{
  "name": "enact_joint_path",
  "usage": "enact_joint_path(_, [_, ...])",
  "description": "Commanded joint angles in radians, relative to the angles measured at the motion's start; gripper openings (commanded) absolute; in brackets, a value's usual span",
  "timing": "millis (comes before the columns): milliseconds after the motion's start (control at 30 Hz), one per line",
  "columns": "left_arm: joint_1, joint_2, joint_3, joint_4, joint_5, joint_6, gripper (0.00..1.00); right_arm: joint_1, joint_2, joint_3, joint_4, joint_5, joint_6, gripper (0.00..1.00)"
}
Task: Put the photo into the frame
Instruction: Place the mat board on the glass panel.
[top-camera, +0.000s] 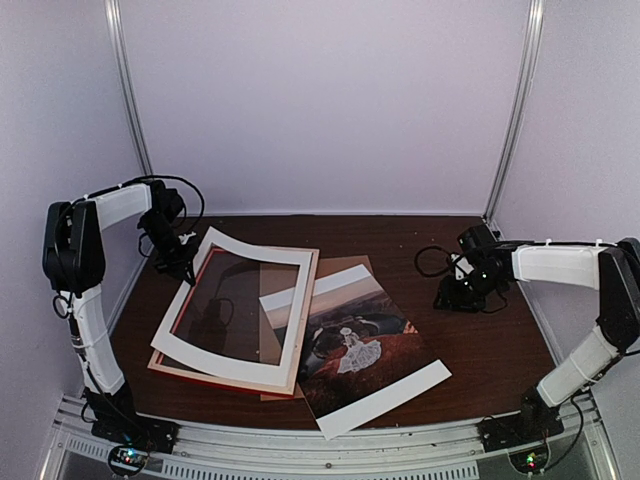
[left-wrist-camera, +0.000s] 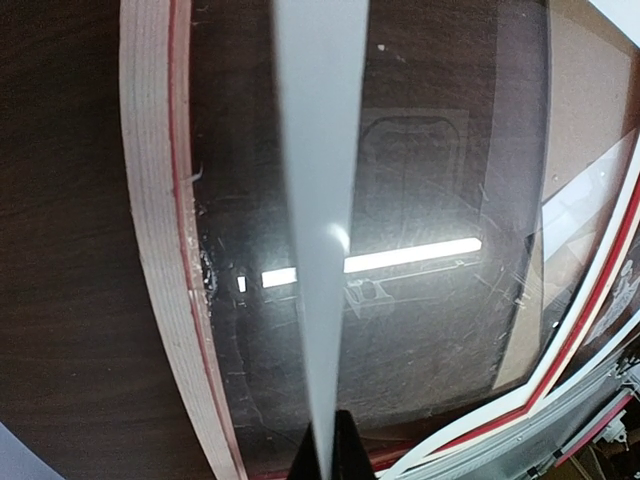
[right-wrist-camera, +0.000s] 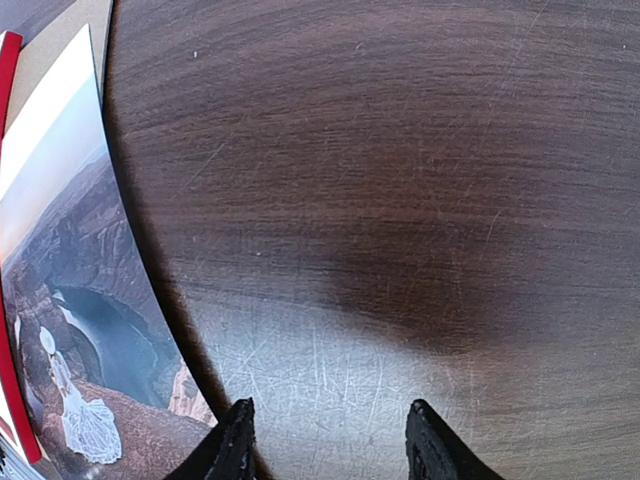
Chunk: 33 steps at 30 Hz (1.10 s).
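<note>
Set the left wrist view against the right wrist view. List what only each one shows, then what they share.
Left wrist only: the white mat seen edge-on, pinched between the shut left fingers; the pale wooden side of the frame; and the clear pane mirroring a strip light.

Right wrist only: the canyon river in the photo, and the open right fingers, holding nothing.

Both: the photo, the dark wooden table, the brown backing board and the frame's red edge.
</note>
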Motion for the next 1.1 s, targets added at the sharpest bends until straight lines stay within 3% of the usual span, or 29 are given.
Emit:
enact_joint_path(0, [0.007, -0.021, 0.001, -0.018, 0.009, 0.041, 0.00, 0.008, 0.016, -0.009, 0.026, -0.005, 0.003, 0.51])
enact_joint_path(700, [0.004, 0.039, 0.131, -0.117, 0.016, 0.110, 0.00, 0.023, 0.045, -0.021, 0.048, 0.001, 0.013, 0.51])
enact_joint_path(1067, [-0.007, 0.035, 0.061, -0.056, 0.023, 0.064, 0.00, 0.028, 0.049, -0.027, 0.050, 0.003, 0.016, 0.51])
